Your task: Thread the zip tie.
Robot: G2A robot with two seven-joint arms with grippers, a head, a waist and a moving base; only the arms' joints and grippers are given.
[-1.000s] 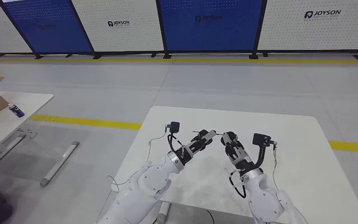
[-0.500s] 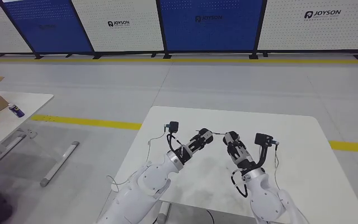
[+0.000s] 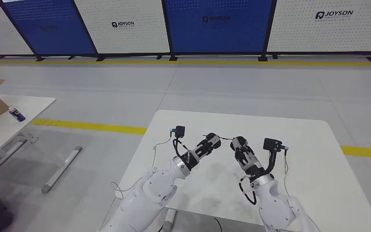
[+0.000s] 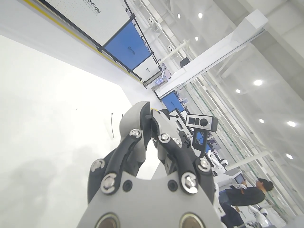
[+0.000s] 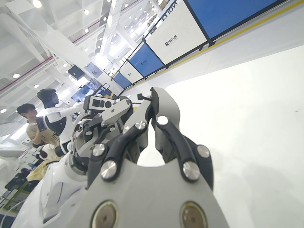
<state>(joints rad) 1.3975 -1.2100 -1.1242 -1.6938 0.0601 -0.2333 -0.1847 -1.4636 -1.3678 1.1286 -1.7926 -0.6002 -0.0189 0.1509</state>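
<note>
Nearest to your left wrist camera, the left gripper (image 4: 150, 116) is closed to almost no gap. It pinches the thin black strap of the zip tie (image 4: 150, 131) between its pads. The right gripper (image 5: 151, 104) is closed in the same way on the other end, and the small square head (image 5: 140, 96) sticks out just beside its fingertips. Both grippers hang above the white table (image 3: 301, 130), near each other but not touching. In the top view a thin dark line runs between them, so I judge that both hold 1 tie. Farther out on the table, a 2nd zip tie (image 4: 112, 125) lies flat, well apart from the grippers. You are passing the tie from the right gripper to the left, and I cannot tell whether the tail has already entered the head. For the next move, open the right gripper to let go of the tie and keep hold with the left; the strap probably bends easily.
</note>
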